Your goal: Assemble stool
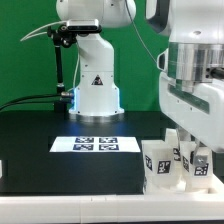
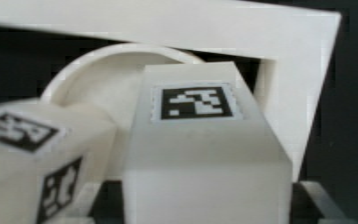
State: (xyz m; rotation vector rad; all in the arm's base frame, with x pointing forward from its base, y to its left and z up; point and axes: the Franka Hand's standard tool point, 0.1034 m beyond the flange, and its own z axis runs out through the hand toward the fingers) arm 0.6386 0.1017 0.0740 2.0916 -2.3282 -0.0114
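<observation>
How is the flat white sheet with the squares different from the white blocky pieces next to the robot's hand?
The marker board lies flat on the black table; the stool legs stand up as chunky blocks. The marker board shows tags in two rows; each leg shows one tag per face. The marker board sits alone mid-table; the legs crowd at the exterior view's right, under the gripper. Both are white with black-and-white square tags.

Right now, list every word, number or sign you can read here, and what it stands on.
No words or numbers are readable.
Marker board: black-and-white square tags, patterns only.
Stool leg: square tags, no text.
Robot base: dark triangular sign, too small to read.
</observation>
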